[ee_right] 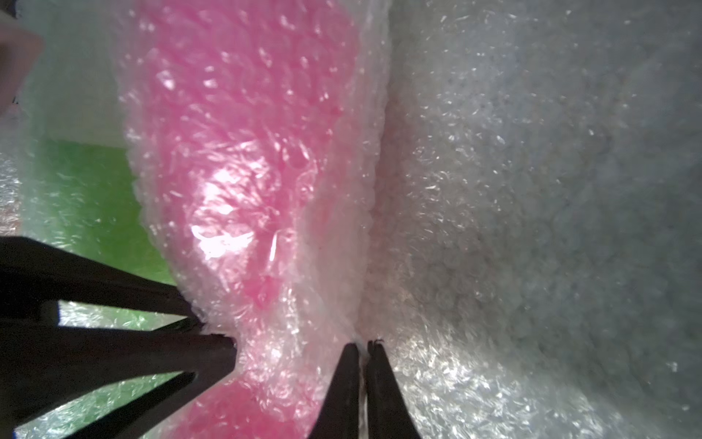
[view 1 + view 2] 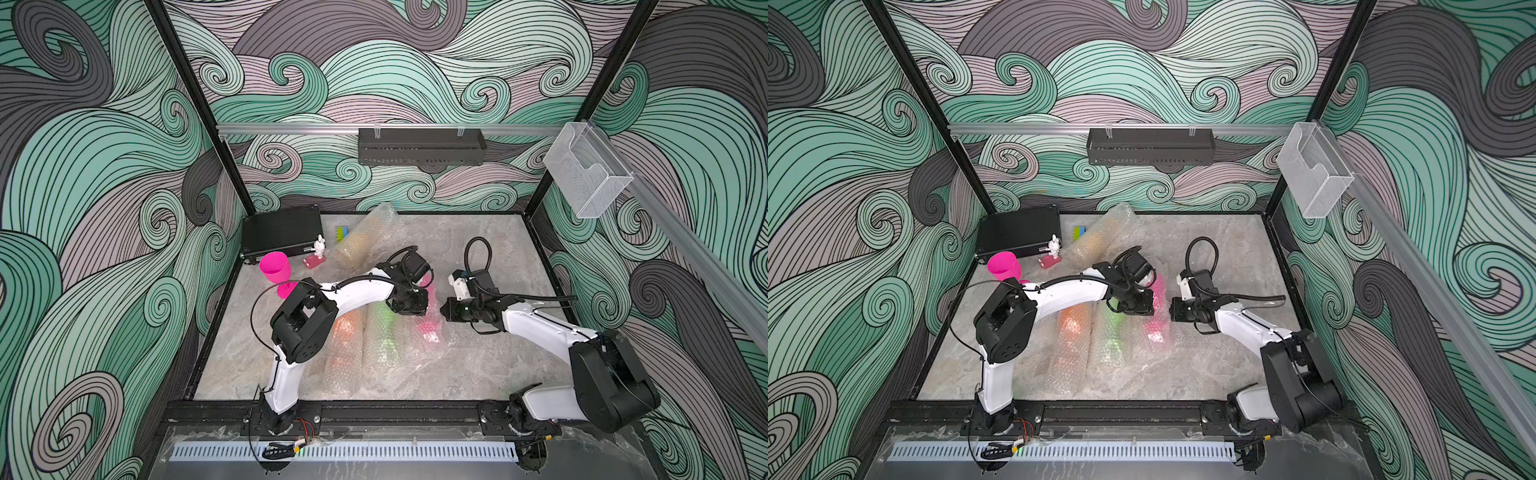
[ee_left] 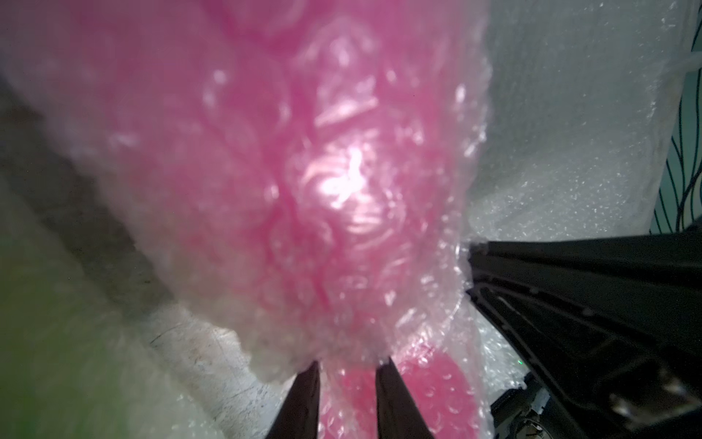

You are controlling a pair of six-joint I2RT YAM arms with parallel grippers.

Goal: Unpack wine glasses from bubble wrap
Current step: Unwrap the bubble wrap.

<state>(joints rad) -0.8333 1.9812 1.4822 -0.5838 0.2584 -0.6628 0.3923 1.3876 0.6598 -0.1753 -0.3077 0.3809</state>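
Right gripper pinched tight on bubble wrap — left gripper clasps the wrapped magenta goblet.

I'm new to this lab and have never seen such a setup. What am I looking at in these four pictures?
Two robot arms, each ending in a two-finger gripper, work over a grey table. Two pictures look down from overhead, nearly alike; the other two come from cameras on the arms' wrists, close up. On the table lies bubble wrap holding an orange goblet, a green goblet and a pink goblet; behind are another wrapped bundle, a bare magenta goblet standing upright, a black case, a rabbit figurine and a small block. The left gripper is closed around the wrapped pink goblet; the right gripper pinches the wrap beside it.
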